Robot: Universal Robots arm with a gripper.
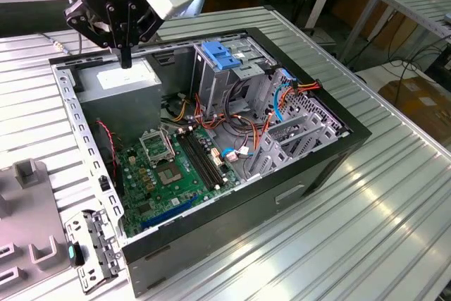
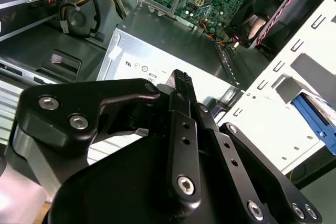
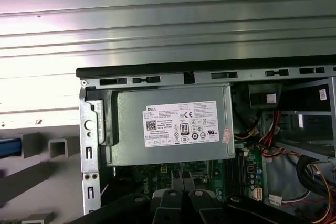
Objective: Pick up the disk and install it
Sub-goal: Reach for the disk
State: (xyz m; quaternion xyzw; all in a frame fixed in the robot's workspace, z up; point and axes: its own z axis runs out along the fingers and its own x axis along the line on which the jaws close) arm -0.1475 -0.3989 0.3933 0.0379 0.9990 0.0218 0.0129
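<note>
The gripper (image 1: 125, 63) is hovering over the grey power supply (image 1: 121, 82) in the upper left of the exterior view. Its fingers (image 2: 181, 85) are pinched together on nothing, so the pick-up looks not yet begun. The computer case (image 1: 352, 132) is lying open-side up on the ribbed desk (image 1: 394, 195), probably so that the drive cage (image 1: 211, 93), capped by a blue bracket (image 1: 222, 54), is facing the arm from above. The disk (image 3: 9, 148) seems to be waiting outside the case. In the first wrist view a blue strip, likely its side rail, is sitting just beside the grey fixture blocks (image 3: 58, 148). These are presumably keeping it steady for grasping.
</note>
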